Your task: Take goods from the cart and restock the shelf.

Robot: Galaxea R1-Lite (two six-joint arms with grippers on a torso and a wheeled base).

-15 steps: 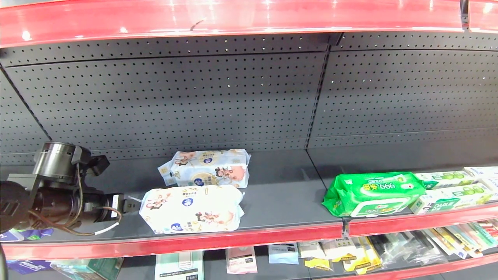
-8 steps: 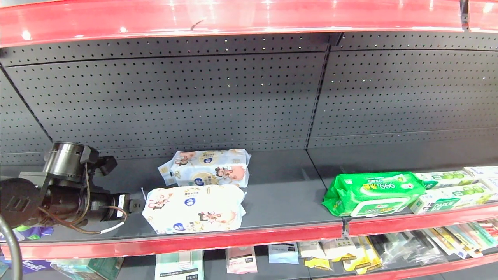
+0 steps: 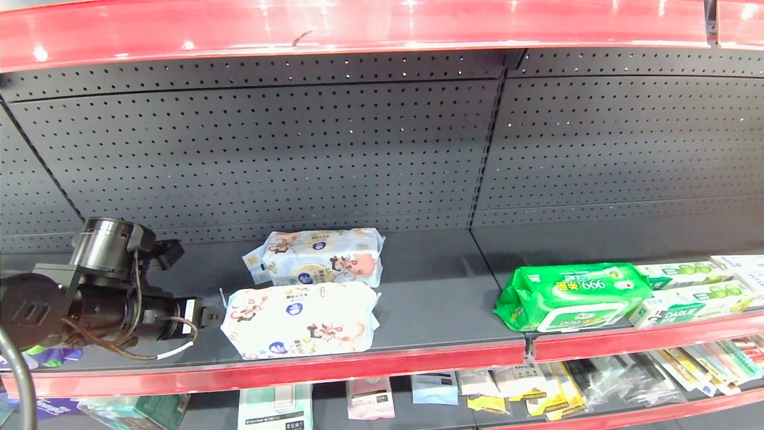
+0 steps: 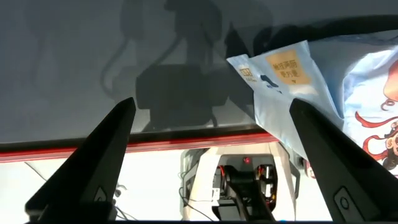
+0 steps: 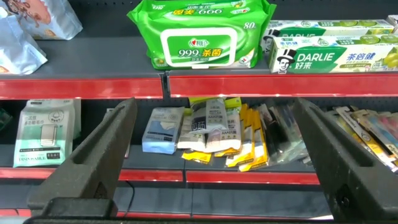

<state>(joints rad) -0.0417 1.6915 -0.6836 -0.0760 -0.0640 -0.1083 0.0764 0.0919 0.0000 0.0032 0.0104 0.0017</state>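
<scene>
At the lower centre-left of the head view, a white pack [image 3: 301, 319] with cartoon print lies flat at the front of the grey shelf [image 3: 436, 298], its long side along the red rim [image 3: 388, 357]. A second pack [image 3: 319, 257] of the same print lies just behind it, a little higher in the frame, with no shelf showing between them. The left gripper [image 3: 210, 313] sits level with the shelf at the lower left, just beside the white pack's left end. In the left wrist view its jaws stand wide, and the pack's sealed end lies between them, close to one finger; whether they touch I cannot tell.

Well apart, at the lower right, a green wipes pack [image 3: 573, 295] lies at the rim with toothpaste boxes [image 3: 692, 292] just beside it. The right gripper [image 5: 212, 102], jaws also wide and holding nothing, faces the lower shelf [image 5: 249, 177], where small packets [image 5: 211, 127] lie. A perforated pegboard back [image 3: 298, 149] fills the upper frame.
</scene>
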